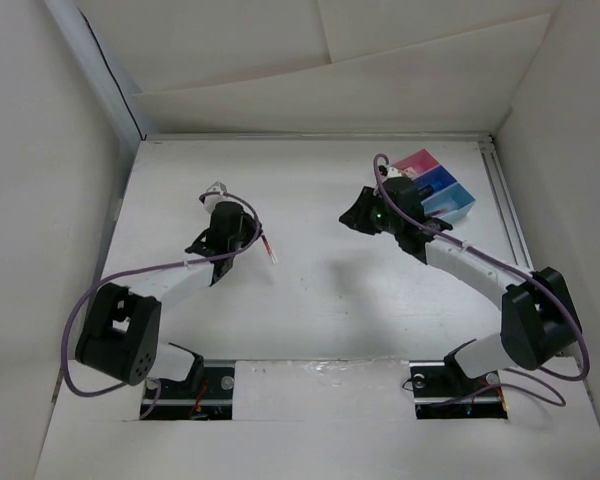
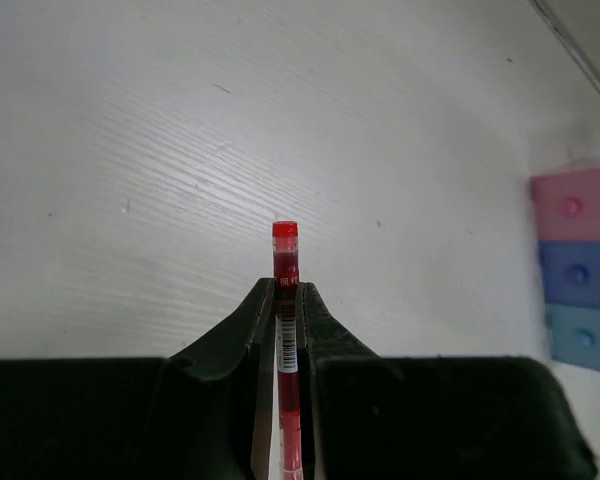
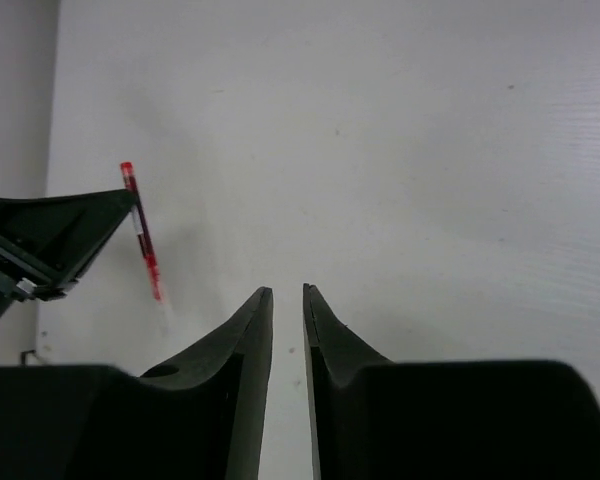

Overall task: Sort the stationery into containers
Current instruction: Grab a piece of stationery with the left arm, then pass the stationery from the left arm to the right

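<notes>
My left gripper (image 1: 252, 237) is shut on a thin red pen (image 1: 270, 250) and holds it above the table, left of centre. In the left wrist view the pen (image 2: 285, 250) stands between the jaws with its red cap sticking out past the fingertips. The pen also shows in the right wrist view (image 3: 145, 240). The joined trays stand at the back right: pink (image 1: 415, 162), dark blue (image 1: 436, 180), light blue (image 1: 454, 200). My right gripper (image 1: 350, 217) hovers just left of the trays, its jaws nearly together with nothing between them (image 3: 287, 292). Other stationery is in the trays.
The trays show at the right edge of the left wrist view, pink (image 2: 575, 205), dark blue (image 2: 580, 272) and light blue (image 2: 585, 338). White walls enclose the table (image 1: 310, 290) on the left, back and right. A rail (image 1: 505, 200) runs along the right edge.
</notes>
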You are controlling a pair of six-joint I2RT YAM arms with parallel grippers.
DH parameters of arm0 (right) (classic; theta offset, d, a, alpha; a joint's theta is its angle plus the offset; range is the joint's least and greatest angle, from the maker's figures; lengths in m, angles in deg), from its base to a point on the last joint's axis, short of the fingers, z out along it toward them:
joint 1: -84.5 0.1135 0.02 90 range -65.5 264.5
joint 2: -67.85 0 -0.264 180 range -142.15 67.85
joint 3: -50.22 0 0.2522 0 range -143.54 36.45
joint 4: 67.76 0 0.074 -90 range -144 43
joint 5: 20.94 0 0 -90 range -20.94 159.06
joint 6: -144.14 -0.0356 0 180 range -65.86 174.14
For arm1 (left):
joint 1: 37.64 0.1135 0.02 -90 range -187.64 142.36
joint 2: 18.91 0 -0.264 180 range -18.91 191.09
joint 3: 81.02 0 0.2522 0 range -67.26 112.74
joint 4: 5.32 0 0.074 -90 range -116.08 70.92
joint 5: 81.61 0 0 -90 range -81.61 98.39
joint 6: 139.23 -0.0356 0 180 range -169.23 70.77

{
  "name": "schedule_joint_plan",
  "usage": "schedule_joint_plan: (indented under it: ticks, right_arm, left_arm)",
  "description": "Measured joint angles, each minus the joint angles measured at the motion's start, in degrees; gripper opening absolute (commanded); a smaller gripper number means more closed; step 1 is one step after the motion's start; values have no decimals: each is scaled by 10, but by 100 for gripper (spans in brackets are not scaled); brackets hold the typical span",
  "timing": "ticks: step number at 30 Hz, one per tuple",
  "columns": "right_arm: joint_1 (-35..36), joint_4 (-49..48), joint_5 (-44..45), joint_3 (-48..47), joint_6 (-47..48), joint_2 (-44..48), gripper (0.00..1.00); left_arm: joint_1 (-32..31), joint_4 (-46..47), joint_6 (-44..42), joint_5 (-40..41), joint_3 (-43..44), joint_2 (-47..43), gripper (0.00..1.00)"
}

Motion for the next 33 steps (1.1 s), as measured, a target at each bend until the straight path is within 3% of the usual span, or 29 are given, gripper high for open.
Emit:
schedule_joint_plan:
  ticks: [4,9,16,33]
  right_arm:
    - [-2,-26,-74,-12,-4,-14,18]
    - [2,-65,-146,-30,-12,-41,44]
    - [35,-100,-210,-61,-28,-92,58]
    - [69,-151,-251,-113,-61,-136,56]
  left_arm:
    - [0,52,-26,-54,-48,-55,0]
    - [-11,94,-57,-101,-87,-118,0]
    - [-29,127,-90,-156,-113,-185,0]
    - [-76,132,-137,-209,-122,-209,0]
